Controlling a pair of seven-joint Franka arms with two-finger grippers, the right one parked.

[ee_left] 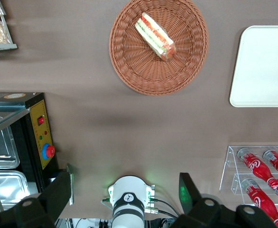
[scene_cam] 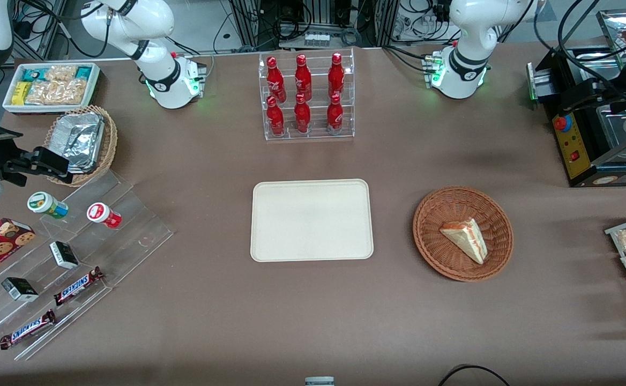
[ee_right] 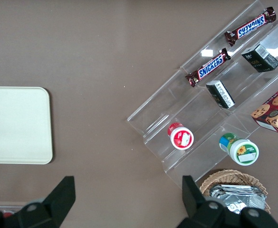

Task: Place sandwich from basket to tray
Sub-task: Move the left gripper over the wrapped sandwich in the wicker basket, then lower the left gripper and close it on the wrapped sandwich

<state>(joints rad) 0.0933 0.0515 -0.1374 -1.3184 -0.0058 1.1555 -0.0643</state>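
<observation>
while the sandwich (scene_cam: 466, 239) waits cut edge up in the basket (scene_cam: 431, 236), at three o'clock from the bare tray (scene_cam: 312, 220), the left gripper (ee_left: 124, 190) hangs high above the table. its fingers (ee_left: 188, 190) are spread wide with nothing between them, apparently ready to descend.

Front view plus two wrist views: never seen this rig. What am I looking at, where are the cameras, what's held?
Two white robot arms are bolted to a brown table. The front view looks at them from across the table; the other two views come from cameras on each arm's wrist, looking down. Only one arm works. Its gripper hangs high above the table beside another arm's base, open and holding nothing. The sandwich lies in the round reddish-brown basket; it should go on the cream tray beside it, which has nothing on it. A rack of red bottles stands farther from the front camera than the tray.
</observation>
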